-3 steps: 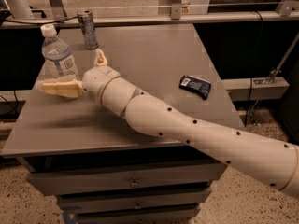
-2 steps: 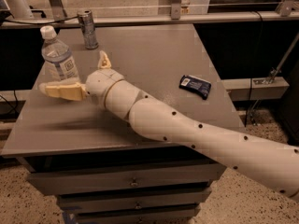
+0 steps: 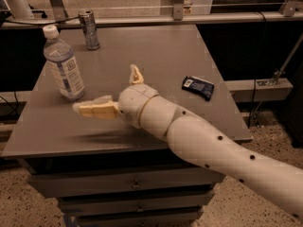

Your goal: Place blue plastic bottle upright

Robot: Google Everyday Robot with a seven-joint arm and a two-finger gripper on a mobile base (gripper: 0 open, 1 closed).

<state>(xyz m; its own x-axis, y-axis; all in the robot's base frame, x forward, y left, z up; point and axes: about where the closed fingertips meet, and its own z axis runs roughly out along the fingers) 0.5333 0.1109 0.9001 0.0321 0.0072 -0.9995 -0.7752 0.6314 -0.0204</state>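
Observation:
The blue plastic bottle (image 3: 64, 63) stands upright on the grey table (image 3: 180, 46) near its left edge, white cap on top and label facing me. My gripper (image 3: 105, 89) is just right of the bottle's base and a little nearer to me. It is open and empty, with one tan finger (image 3: 97, 110) stretched toward the bottle and the other finger (image 3: 136, 74) pointing up and back. A small gap shows between that finger and the bottle. My white arm reaches in from the lower right.
A metallic can (image 3: 89, 30) stands upright at the table's back left. A flat dark-blue packet (image 3: 198, 87) lies to the right of my arm. Drawers (image 3: 132, 183) sit under the tabletop. A rail runs behind the table.
My gripper has drawn back from the bottle, to the right and toward me. The bottle stays upright where it was.

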